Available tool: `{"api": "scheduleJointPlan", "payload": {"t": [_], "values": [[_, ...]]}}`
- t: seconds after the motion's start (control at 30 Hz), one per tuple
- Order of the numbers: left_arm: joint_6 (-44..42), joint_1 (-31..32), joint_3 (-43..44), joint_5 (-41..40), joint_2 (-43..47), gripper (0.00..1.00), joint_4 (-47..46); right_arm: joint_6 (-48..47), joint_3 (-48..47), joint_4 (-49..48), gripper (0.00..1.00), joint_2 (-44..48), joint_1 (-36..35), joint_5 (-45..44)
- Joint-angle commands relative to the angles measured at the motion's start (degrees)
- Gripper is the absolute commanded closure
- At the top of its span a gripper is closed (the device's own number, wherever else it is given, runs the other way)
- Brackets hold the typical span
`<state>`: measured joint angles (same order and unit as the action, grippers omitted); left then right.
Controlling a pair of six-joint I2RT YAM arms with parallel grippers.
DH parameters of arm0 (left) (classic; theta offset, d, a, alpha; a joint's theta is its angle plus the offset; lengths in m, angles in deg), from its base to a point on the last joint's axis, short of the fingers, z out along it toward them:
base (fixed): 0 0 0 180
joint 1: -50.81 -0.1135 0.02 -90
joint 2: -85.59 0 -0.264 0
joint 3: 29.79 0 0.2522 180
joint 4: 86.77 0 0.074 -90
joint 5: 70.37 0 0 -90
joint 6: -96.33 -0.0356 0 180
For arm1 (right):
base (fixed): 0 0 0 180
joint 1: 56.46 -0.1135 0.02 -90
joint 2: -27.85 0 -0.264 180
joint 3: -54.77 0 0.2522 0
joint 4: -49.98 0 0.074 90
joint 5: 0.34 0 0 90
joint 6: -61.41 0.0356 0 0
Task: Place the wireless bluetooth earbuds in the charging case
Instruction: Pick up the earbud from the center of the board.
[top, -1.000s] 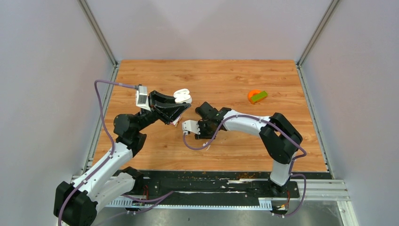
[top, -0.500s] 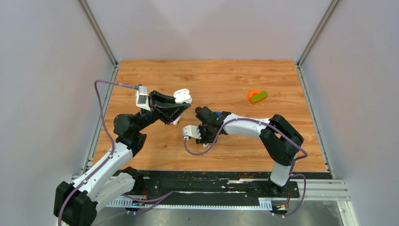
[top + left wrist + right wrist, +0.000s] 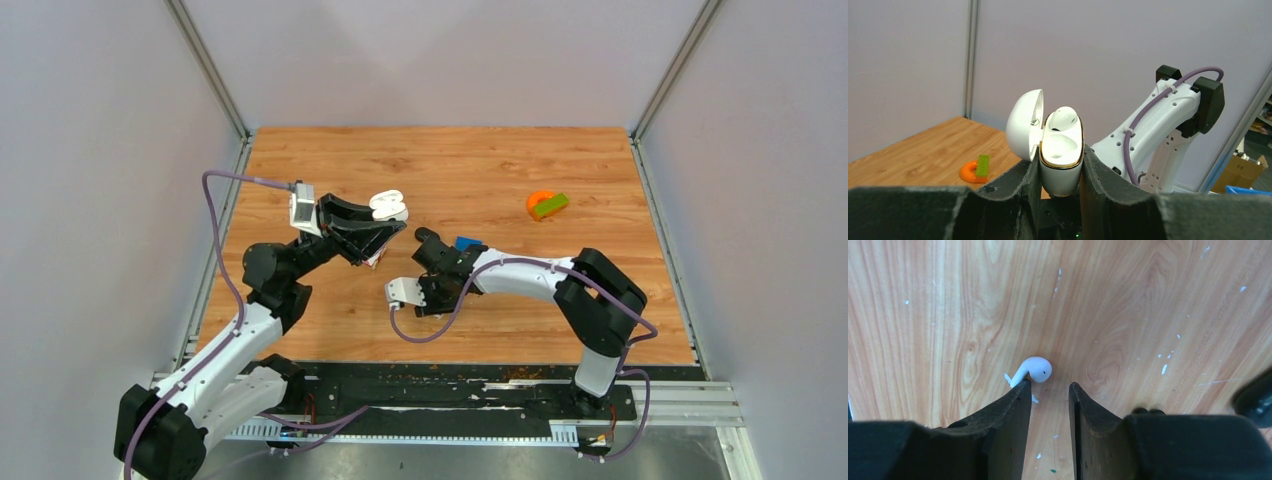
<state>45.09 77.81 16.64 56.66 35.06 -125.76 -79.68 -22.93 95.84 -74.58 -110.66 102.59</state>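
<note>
The left gripper [image 3: 1060,157] clamps the open charging case [image 3: 1062,145] above the table's [image 3: 1148,315] left half. Near the table's middle, the right gripper [image 3: 1050,387] hangs low, its jaws apart and empty. A white earbud [image 3: 1034,369] lies just off one fingertip. This looks like the pickup step: the gripper must straddle the earbud, then close.

top: table [image 3: 500,160] viewed from above-behind | left wrist: held level, close on charging case [image 3: 1062,155] | right wrist: pointed straight down, close | orange ring [image 3: 535,198] shared by top, left wrist

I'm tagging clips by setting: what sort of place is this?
Probably a lab robot cell: a wood-top table walled by plain grey panels, the left arm and right arm bolted to a rail at its edge.
</note>
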Motion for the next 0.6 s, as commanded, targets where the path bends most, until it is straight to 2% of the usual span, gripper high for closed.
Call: {"api": "scheduleJointPlan", "payload": {"t": [0.0, 0.57], "values": [[0.86, 0.24, -0.46, -0.29, 0.60, 1.00, -2.79, 0.29, -0.43, 0.24, 0.66, 0.01, -0.71, 1.70], [0.92, 0.24, -1.33, -0.30, 1.15, 1.00, -2.82, -0.93, -3.33, 1.88, 0.65, -3.29, -0.83, 6.41]]}}
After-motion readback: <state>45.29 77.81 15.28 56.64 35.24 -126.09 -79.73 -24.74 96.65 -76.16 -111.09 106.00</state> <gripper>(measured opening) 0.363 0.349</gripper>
